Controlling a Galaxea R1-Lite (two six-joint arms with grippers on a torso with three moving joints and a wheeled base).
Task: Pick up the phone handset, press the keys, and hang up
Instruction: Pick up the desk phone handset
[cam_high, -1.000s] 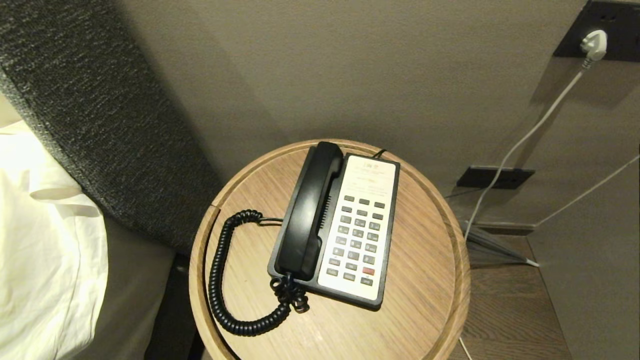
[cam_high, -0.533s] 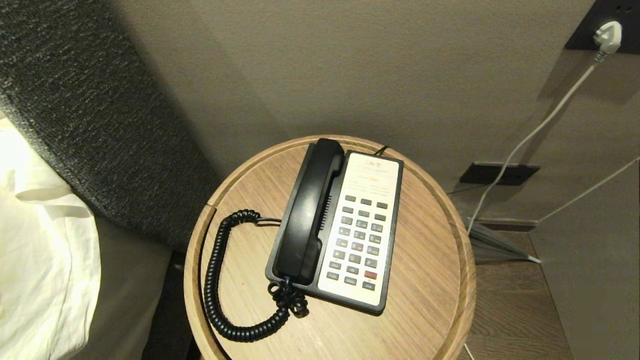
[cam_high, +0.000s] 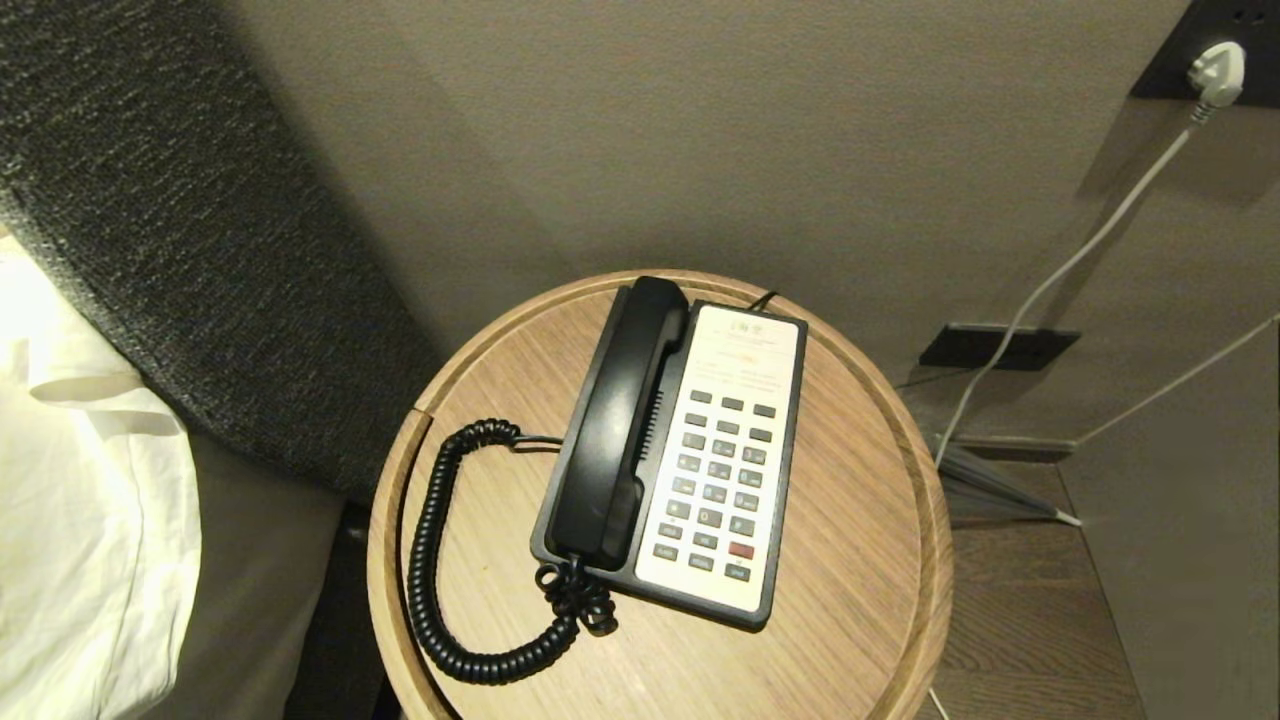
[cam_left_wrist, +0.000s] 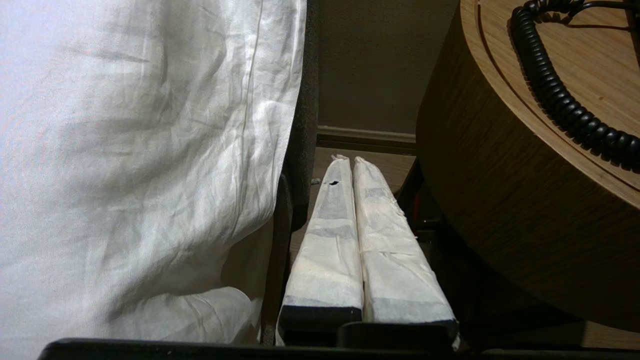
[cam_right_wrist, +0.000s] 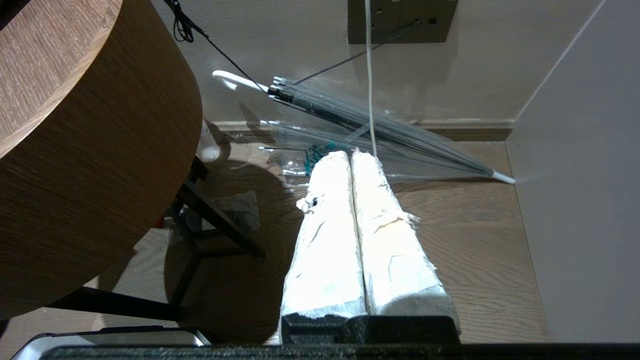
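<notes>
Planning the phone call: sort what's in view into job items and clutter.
For the job: handset, keys, phone base.
Lying about: umbrella, white plug, pillow, round table.

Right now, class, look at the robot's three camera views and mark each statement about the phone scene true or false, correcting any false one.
1. The phone handset rests in its cradle on the phone base. True.
2. The left gripper is clamped on the coiled cord. False: it is shut on nothing, hanging low beside the round table, next to the white bedding.
3. The keys include one red button near the lowest rows. True.
4. The right gripper is pressing a key. False: it is shut, down beside the table, above the floor near a clear umbrella.
</notes>
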